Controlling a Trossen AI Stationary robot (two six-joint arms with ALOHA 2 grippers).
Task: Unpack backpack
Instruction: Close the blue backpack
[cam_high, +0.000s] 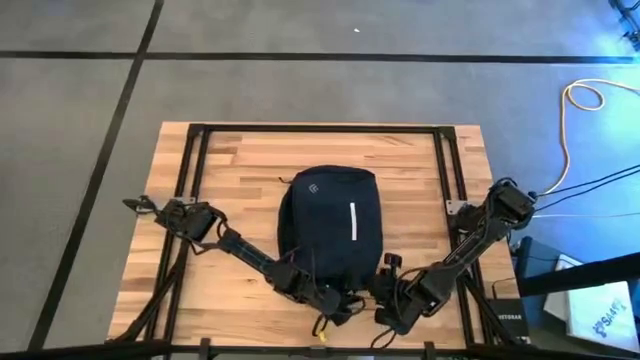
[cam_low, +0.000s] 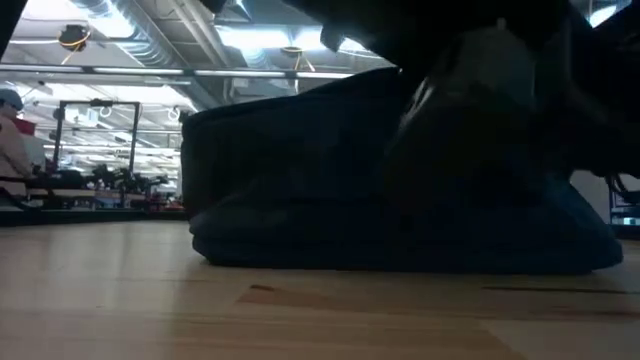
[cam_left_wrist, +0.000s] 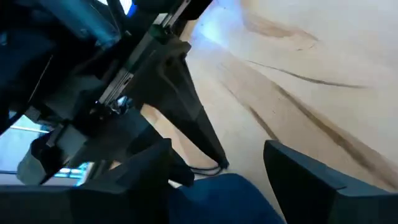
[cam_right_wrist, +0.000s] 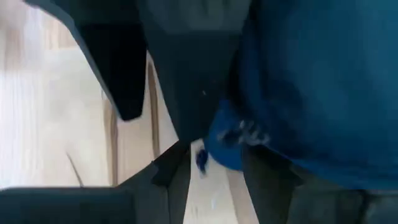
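The dark navy backpack (cam_high: 330, 225) lies flat on the wooden table (cam_high: 230, 160), its front with the white stripe facing up. Both grippers are at its near end. My left gripper (cam_left_wrist: 217, 180) stands open, with a bulge of the backpack's blue cloth (cam_left_wrist: 230, 196) between its fingers; I cannot tell whether they touch it. My right gripper (cam_right_wrist: 214, 171) is partly open at a small blue fold of the backpack. In the low view the backpack (cam_low: 400, 180) fills the middle and dark arm parts hide the grippers. My right gripper's two fingers stand apart at a small fold of blue cloth (cam_right_wrist: 221, 146) at the backpack's near end; a pale mark shows on the fold. Beyond the fold, the backpack's body lies on the table. I cannot tell how far back between the fingers the fold reaches.
A black metal frame (cam_high: 190, 180) runs along the table's left, far and right sides. A small yellow piece (cam_high: 322, 325) lies near the table's near edge under the left gripper. Bare wood shows to the left and right of the backpack.
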